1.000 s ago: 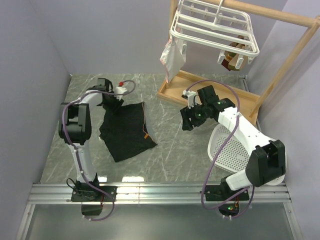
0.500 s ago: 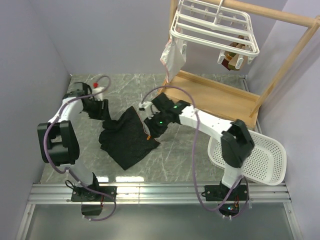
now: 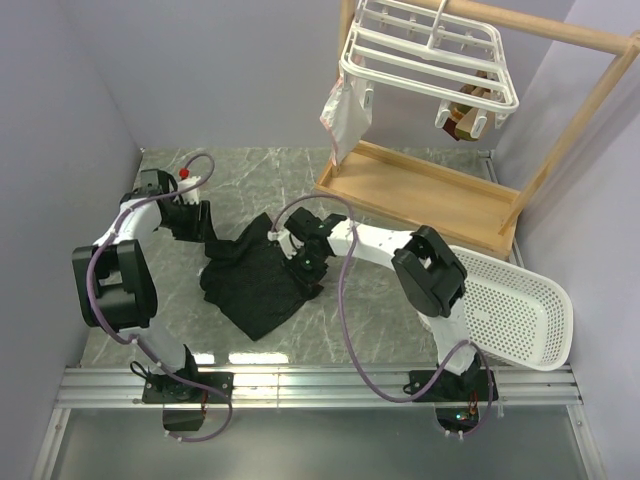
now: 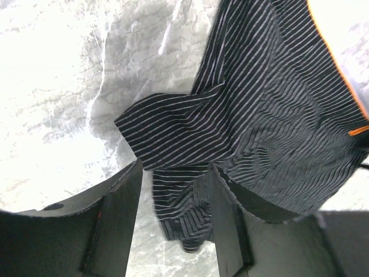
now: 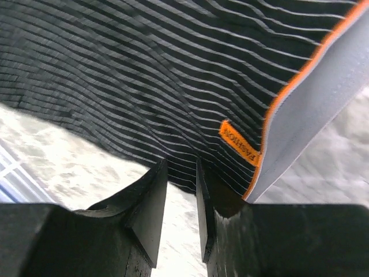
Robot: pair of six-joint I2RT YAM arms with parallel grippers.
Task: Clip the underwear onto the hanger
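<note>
Two corners need a firm hold before the striped black underwear (image 3: 255,285) can rise off the marble table (image 3: 360,300) toward the hanger (image 3: 430,55) up on the wooden frame (image 3: 420,190) — bite deep, past the hem. Left gripper (image 4: 176,173) stands parted, hovering above the cloth's edge without clamping it. Right gripper (image 5: 181,170) is narrowed to a slit at the orange-trimmed edge — pinched or not, I cannot tell.
</note>
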